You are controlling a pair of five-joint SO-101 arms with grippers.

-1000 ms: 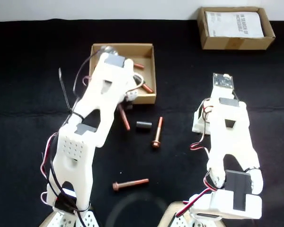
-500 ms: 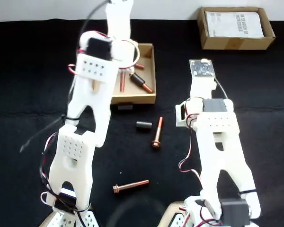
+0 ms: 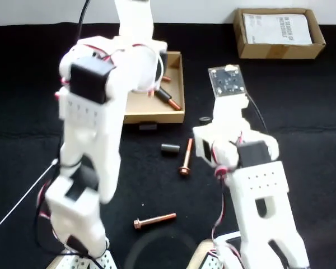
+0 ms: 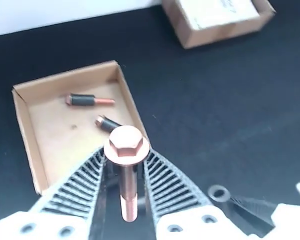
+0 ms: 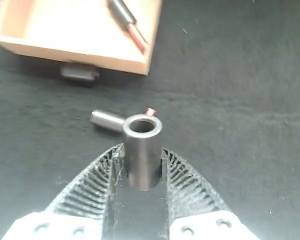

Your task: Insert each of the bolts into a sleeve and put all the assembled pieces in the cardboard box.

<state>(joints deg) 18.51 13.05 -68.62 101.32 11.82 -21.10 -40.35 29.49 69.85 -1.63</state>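
My left gripper (image 4: 126, 157) is shut on a copper bolt (image 4: 127, 172), head up, held above the near corner of the open cardboard box (image 4: 27, 125). Two assembled pieces (image 4: 89, 100) (image 4: 107, 123) lie inside that box. My right gripper (image 5: 141, 152) is shut on a grey sleeve (image 5: 142, 150), bore facing the camera, above the black table in front of the box (image 3: 173, 115). From above, that sleeve (image 3: 204, 119) hangs right of the box. Two loose bolts (image 3: 186, 156) (image 3: 154, 219) and a loose sleeve (image 3: 169, 149) lie on the table.
Another sleeve (image 3: 147, 126) lies against the box's front wall. A second cardboard box (image 3: 243, 50) holding a printed sheet stands at the back right. The raised left arm (image 3: 92, 117) hides part of the task box in the high view.
The left arm has risen from in front of the box, and the bolt that lay there is gone from the table. The right arm has lifted and swung left toward the middle.
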